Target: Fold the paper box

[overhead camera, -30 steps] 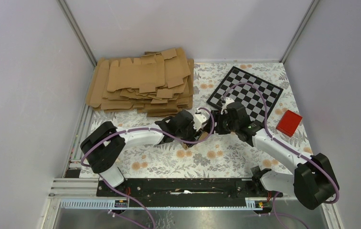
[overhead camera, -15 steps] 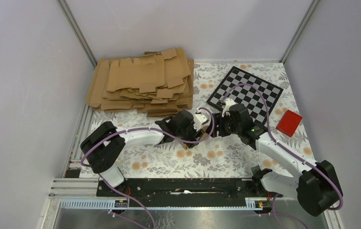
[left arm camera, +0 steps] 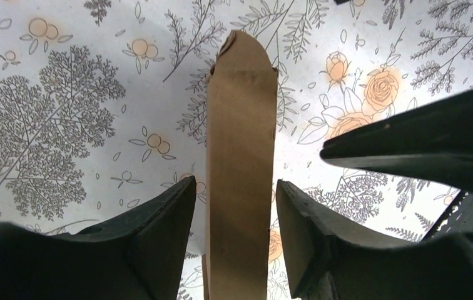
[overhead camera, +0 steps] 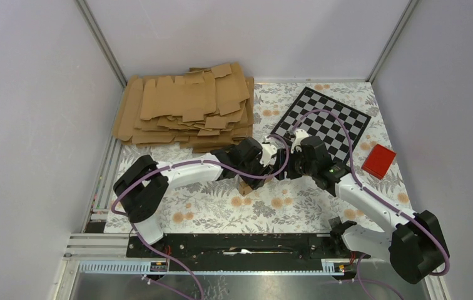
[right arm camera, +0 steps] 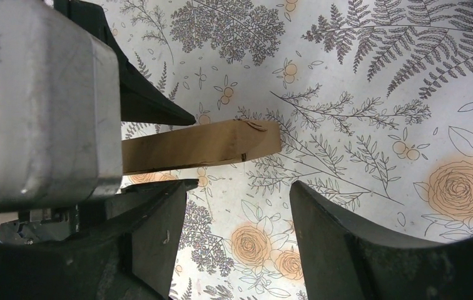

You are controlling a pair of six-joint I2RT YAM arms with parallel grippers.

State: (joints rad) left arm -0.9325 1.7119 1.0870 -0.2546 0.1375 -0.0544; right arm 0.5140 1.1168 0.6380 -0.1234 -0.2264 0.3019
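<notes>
Well, the two arms are bunched together at the centre of the overhead view, and the paper box (overhead camera: 244,185) sits right below them, a slim brown piece poking out beneath the black wrists. Seen from the left wrist it runs straight up the middle of the frame, a long narrow folded strip with a rounded flap at its far end. The left gripper (left arm camera: 235,184) has its jaws flanking that strip on both sides, close against its edges. Whether they are actually pinching it or only bracketing it, I cannot tell. As a steadying hold the placement makes sense, I'd judge: keep the body lined up so the other arm can work on a flap. The right gripper (right arm camera: 240,187) looks set for exactly that, jaws plainly apart with nothing between them. It faces the box's free end from the side, near but not touching. Underneath is a white surface (overhead camera: 296,206) printed with ferns and orange roses. In the upper left of the overhead frame lies a big heap of flat cardboard blanks (overhead camera: 187,109). At upper right is a black-and-white chequerboard (overhead camera: 331,119), with a small red block (overhead camera: 379,161) just beside its lower right corner. Pale lilac walls (overhead camera: 27,125) close in on three sides, with metal posts (overhead camera: 99,40) in the back corners.
</notes>
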